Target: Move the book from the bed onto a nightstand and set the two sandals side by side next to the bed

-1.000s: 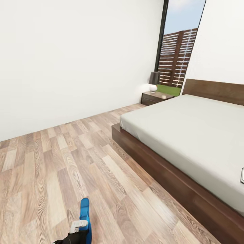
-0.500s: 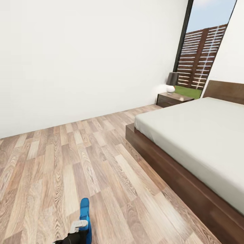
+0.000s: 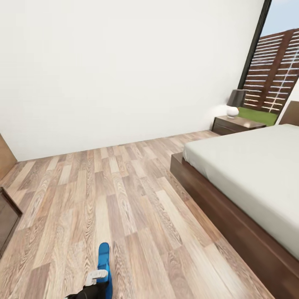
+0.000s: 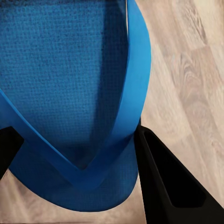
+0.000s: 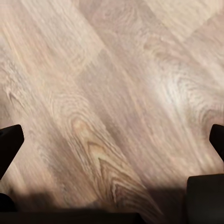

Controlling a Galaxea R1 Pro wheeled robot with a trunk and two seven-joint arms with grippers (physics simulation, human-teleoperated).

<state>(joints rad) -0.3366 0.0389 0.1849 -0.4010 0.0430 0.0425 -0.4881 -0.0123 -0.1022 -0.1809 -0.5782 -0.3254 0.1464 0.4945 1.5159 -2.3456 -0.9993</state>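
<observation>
View shift: the whole head picture slides between the earlier frames and now, so the camera is turning to the robot's left; the room's things are not moving.
Bed (image 3: 249, 182): now further toward 3 o'clock than a second ago, with more bare floor (image 3: 124, 199) open at 9 o'clock.
Nightstand (image 3: 236, 124): at about 2 o'clock by the window, a lamp (image 3: 235, 103) on its top; it too drifts rightward across the frames.
New at the edge: a brown cabinet (image 3: 6, 216) comes into view at 9 o'clock.
Sandal (image 3: 104, 270): bright blue, at 6 o'clock, held off the floor; its place in the head picture matches the earlier frames, so it rides with the arm.
Left gripper (image 4: 77, 149): closed around the sandal's sole near the strap junction, a dark finger (image 4: 168, 182) pressed to one side.
Right gripper (image 5: 112, 154): spread wide, nothing between the fingers, planks beneath.
Book: lies outside the present pictures.
Meaning for the task: judged as a carry in progress; the sandal awaits setting down beside the bed, and the turn swings away from it.
</observation>
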